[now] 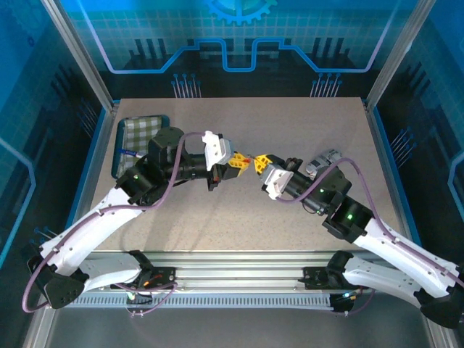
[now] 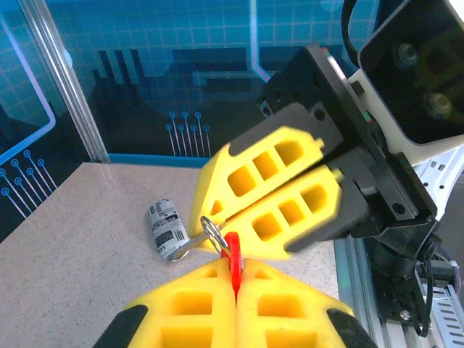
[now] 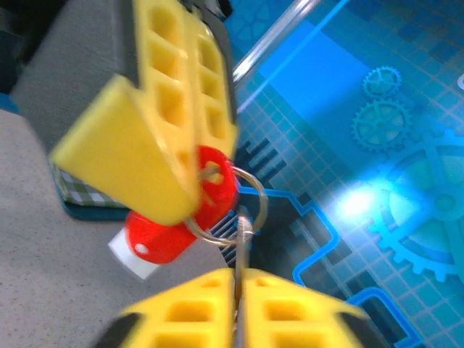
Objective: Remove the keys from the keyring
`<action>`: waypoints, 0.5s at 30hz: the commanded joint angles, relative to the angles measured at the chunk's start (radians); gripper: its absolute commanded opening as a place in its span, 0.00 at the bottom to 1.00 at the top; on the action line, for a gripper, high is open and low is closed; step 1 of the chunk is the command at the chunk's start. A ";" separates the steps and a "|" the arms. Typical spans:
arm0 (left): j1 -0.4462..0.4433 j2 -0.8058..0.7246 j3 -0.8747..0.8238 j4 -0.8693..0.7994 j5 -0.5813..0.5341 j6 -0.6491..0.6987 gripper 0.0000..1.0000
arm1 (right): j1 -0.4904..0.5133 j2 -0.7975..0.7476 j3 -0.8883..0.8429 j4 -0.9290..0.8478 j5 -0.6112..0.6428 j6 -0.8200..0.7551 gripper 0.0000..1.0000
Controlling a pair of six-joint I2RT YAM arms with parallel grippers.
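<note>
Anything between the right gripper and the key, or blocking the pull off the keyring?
Nothing visible does. The right gripper pinches the key, and the left gripper clamps the red keyring. Only the wire ring links the two, in mid-air between the fingertips.

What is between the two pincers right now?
The red keyring, clamped by the left pincer, and a metal ring at the right pincer bridge the gap, clearest in both wrist views.

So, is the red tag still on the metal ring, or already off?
Still on. In the right wrist view the metal ring passes through the red tag, and the left hand is shut on that tag.
</note>
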 commanded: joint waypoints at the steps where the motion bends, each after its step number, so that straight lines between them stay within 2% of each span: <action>1: -0.008 -0.001 0.006 0.022 -0.043 0.041 0.00 | 0.027 -0.030 -0.001 0.008 -0.143 0.046 0.33; 4: -0.006 0.001 0.011 0.014 -0.050 0.068 0.00 | -0.004 -0.059 -0.006 -0.013 -0.172 0.138 0.38; 7: -0.002 0.002 0.014 0.013 -0.051 0.096 0.00 | -0.077 -0.092 -0.016 -0.011 -0.224 0.275 0.42; 12: 0.025 0.002 0.013 0.045 -0.020 0.097 0.00 | -0.310 -0.069 0.034 -0.027 -0.468 0.621 0.45; 15: 0.063 -0.008 -0.018 0.159 0.059 0.024 0.00 | -0.506 0.021 0.042 0.115 -0.793 0.934 0.43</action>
